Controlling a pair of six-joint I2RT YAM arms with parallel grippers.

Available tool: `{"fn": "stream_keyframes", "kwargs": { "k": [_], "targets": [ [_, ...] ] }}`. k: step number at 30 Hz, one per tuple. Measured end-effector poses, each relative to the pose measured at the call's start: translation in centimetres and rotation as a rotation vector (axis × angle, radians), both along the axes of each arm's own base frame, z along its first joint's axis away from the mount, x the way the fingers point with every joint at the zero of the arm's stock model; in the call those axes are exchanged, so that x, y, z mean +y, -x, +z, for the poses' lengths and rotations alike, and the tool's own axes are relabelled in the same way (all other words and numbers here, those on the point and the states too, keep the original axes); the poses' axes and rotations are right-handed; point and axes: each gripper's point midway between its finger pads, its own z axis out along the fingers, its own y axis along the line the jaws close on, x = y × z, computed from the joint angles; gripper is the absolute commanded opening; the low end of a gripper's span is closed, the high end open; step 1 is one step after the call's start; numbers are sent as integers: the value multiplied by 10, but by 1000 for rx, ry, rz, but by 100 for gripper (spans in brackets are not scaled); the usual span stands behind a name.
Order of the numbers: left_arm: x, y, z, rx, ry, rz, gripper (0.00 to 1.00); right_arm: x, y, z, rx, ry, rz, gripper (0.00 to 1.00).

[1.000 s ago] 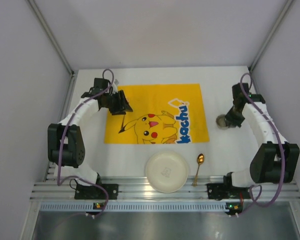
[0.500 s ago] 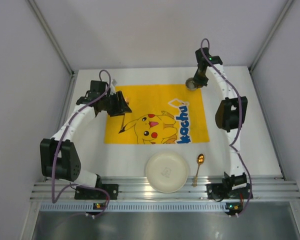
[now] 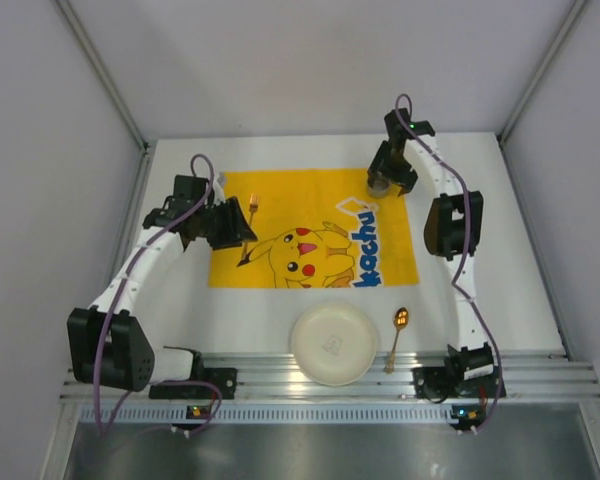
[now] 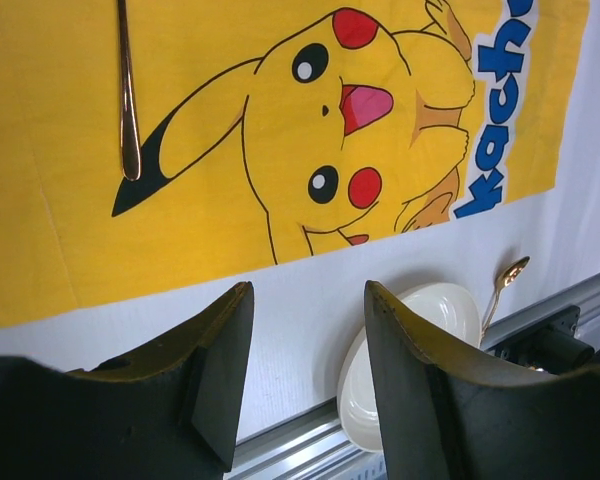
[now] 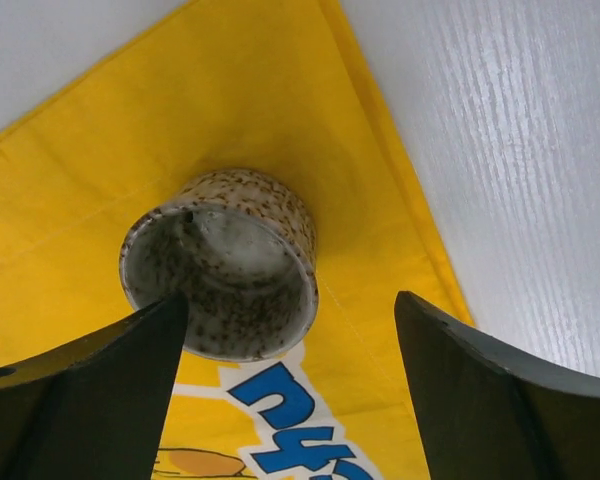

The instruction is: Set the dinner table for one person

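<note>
The copper utensil runs off the top edge, and the white plate is half hidden.

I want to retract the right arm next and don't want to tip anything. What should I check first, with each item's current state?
1. Right gripper open, not clamping the speckled cup: ok.
2. Speckled cup upright on the yellow cloth: ok.
3. Left gripper open and empty: ok.
4. Gold utensil lying on the cloth, free of the left gripper: ok.
5. Plate and spoon on the cloth: not ok, both on the bare table.
</note>
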Motion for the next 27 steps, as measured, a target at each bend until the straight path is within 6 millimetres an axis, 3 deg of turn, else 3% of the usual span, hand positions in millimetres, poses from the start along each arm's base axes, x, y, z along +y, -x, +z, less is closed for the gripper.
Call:
{"fn": "stream_keyframes", "kwargs": {
  "k": [5, 8, 11, 13, 15, 17, 20, 25, 27],
  "targets": [
    [-10, 14, -7, 21, -5, -55, 52, 0, 2, 5, -11, -4, 17, 93],
    [-35, 40, -24, 61, -14, -173, 52, -7, 22, 24, -24, 10, 32, 100],
    [-64, 77, -44, 110, -44, -349, 52, -22, 49, 67, -85, 53, 31, 100],
    [-77, 98, -53, 143, -58, -447, 52, -35, 66, 108, -170, 82, 23, 100],
    [-86, 111, -61, 168, -65, -513, 53, -47, 87, 143, -252, 107, 15, 100],
    [-94, 122, -69, 191, -78, -565, 54, -60, 111, 163, -297, 132, 3, 100],
    [-102, 135, -86, 238, -102, -622, 53, -72, 144, 158, -286, 160, -7, 100],
    [-112, 152, -120, 329, -154, -682, 51, -86, 194, 101, -119, 206, -3, 100],
    [-114, 152, -133, 347, -171, -686, 44, -90, 207, 87, -71, 219, -1, 100]
  ]
}}
